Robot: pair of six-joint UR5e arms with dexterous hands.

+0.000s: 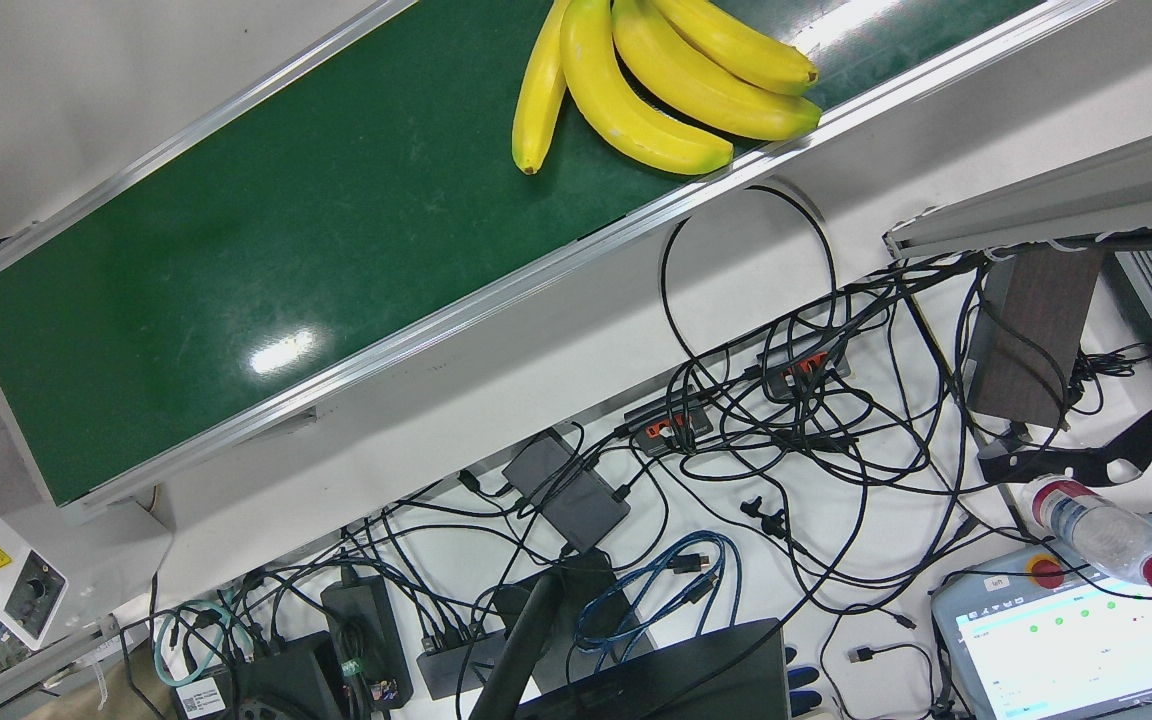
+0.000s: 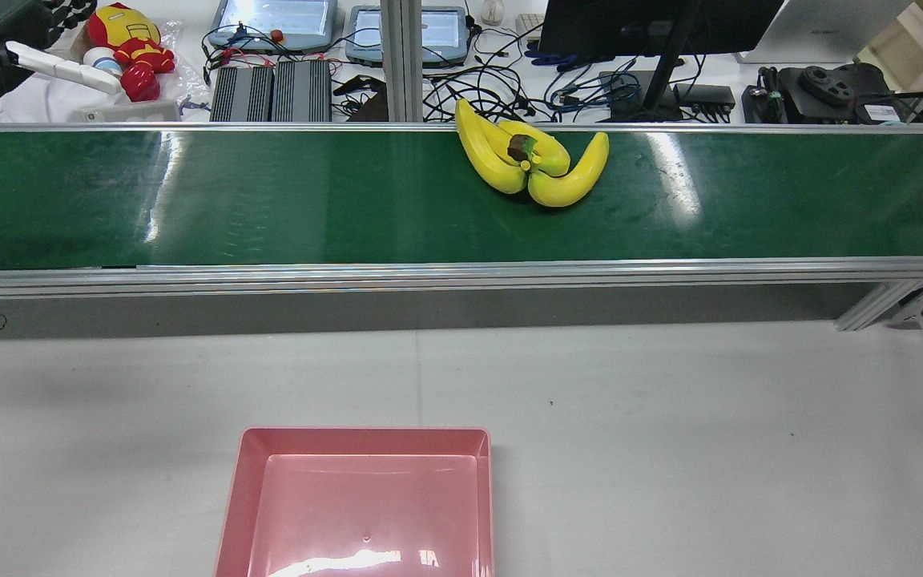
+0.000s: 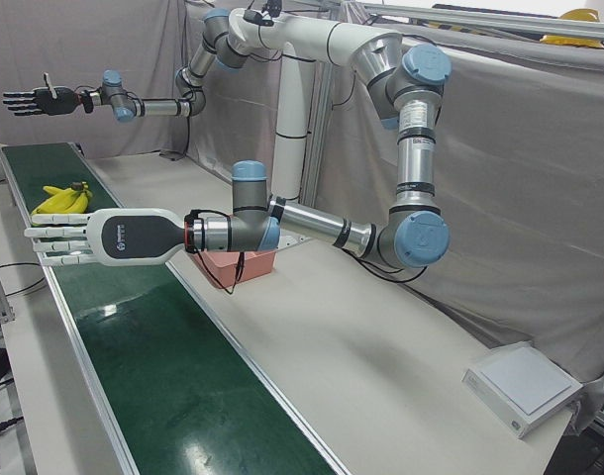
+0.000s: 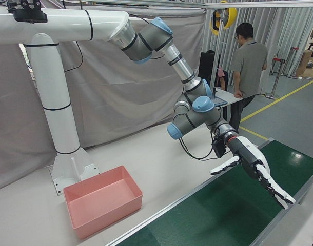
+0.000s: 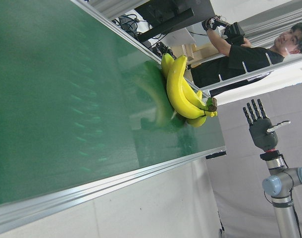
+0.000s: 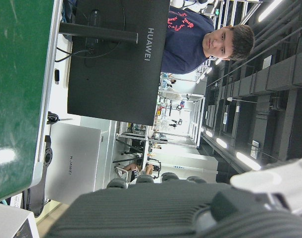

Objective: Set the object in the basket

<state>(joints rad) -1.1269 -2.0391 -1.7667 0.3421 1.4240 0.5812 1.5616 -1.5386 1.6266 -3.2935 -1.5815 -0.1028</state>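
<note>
A bunch of yellow bananas (image 2: 530, 164) lies on the green conveyor belt (image 2: 269, 200), right of centre; it also shows in the front view (image 1: 656, 80), the left-front view (image 3: 64, 198) and the left hand view (image 5: 183, 94). The pink basket (image 2: 361, 434) stands empty on the grey table, near the front edge; it also shows in the right-front view (image 4: 113, 215). My left hand (image 3: 74, 237) is open and empty, stretched flat above the belt well short of the bananas (image 4: 254, 166). My right hand (image 3: 30, 101) is open and empty, raised high beyond the bananas (image 5: 262, 131).
Behind the belt are a monitor (image 2: 654, 24), tangled cables (image 1: 786, 430), two teach pendants (image 2: 277, 20) and a red-and-yellow toy (image 2: 129, 44). The arms' white pedestal (image 4: 56, 118) stands behind the basket. A person (image 4: 249, 66) stands at the belt's far end.
</note>
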